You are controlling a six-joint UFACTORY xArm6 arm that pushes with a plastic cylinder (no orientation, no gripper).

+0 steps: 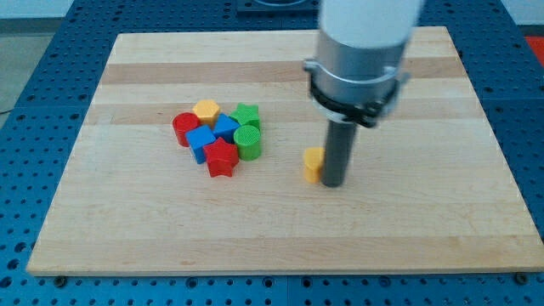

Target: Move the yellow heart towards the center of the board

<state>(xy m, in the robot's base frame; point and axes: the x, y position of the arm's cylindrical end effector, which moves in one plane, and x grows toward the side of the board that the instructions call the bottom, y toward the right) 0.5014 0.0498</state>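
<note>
- Camera view: the wooden board (280, 229) lies on a blue perforated table (527, 102).
- The yellow heart (314, 163) sits near the board's middle, slightly toward the view's right and bottom.
- My tip (332, 184) stands on the board, touching the heart's right side; it is a plain rod, holding nothing.
- Well apart, toward the view's left, a tight cluster: red cylinder (184, 127), yellow hexagon (206, 110), two blue blocks (202, 141), green star (246, 114), green cylinder (248, 141), red star (221, 158).

A tight cluster of red, yellow, green and blue blocks (218, 135) sits on the wooden board (127, 221), left of centre.
</note>
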